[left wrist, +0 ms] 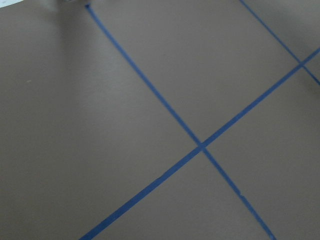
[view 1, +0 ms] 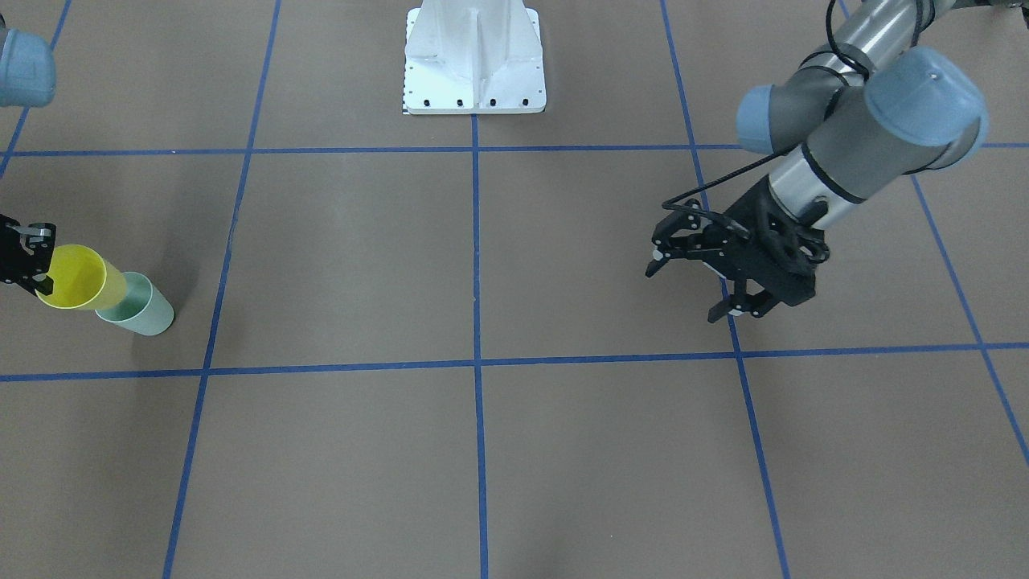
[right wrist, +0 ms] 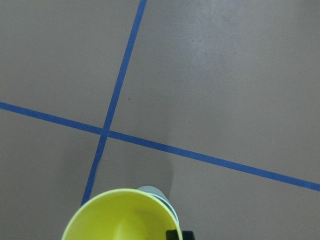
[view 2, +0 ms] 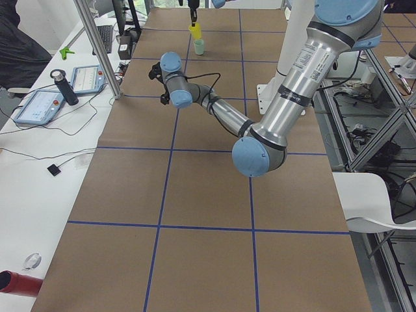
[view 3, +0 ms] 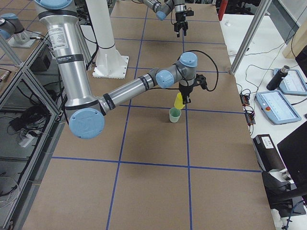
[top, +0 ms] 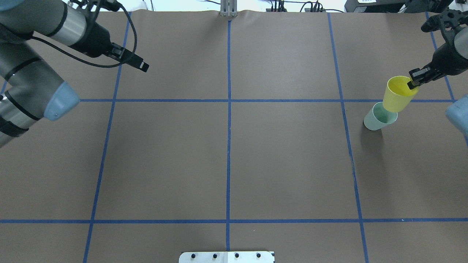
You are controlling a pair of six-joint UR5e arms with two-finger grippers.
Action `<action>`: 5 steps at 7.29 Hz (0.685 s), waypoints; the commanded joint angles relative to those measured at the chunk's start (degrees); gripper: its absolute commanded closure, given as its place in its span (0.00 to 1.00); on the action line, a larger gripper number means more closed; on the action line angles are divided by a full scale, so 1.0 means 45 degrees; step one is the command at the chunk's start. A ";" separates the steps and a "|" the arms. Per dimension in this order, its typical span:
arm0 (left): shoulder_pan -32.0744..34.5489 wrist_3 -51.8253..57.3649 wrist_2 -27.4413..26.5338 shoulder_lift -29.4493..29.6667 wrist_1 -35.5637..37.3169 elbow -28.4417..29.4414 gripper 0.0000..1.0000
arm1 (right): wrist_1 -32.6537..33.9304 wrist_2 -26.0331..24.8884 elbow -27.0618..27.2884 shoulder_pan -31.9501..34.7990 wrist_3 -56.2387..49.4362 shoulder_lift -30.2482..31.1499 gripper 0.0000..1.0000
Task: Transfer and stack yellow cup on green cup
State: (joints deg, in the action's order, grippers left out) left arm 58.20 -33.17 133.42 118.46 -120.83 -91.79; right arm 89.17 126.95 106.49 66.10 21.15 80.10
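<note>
1. Mount plate, white, sits at near edge of table. Top is brown w/ blue tape lines in a grid.
2. At right, mid-depth, the green cup stands upright on the table, just right of a tape line.
3. Just beyond & above it, the yellow cup is off the table, tilted, mouth up. Its base is at the green cup's mouth; can't tell if base is inside or touching.
4. From the right edge the right gripper reaches in, jaws pinching the yellow cup's far rim: one finger inside the wall, other outside.
5. Far left, the left gripper hangs over bare table, well apart from both cups, jaws spread wide w/ nothing between them.
6. Left wrist cam shows only brown top & crossing tape lines.
</note>
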 commanded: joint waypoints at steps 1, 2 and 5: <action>0.1301 0.1680 0.0254 -0.0717 0.1007 -0.0051 0.00 | -0.0030 -0.0163 0.0144 0.0018 0.0026 0.0207 1.00; 0.1480 0.1783 0.0254 -0.0719 0.1359 -0.0070 0.00 | -0.0030 -0.0339 0.0048 -0.0002 0.0007 0.0266 1.00; 0.1501 0.1785 0.0254 -0.0739 0.1363 0.0046 0.00 | -0.0030 -0.0341 -0.0187 -0.0389 0.0104 0.0111 1.00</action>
State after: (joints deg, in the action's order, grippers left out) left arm 64.82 -25.21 134.56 115.18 -114.79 -91.82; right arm 89.03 125.44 105.87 65.49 21.44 80.91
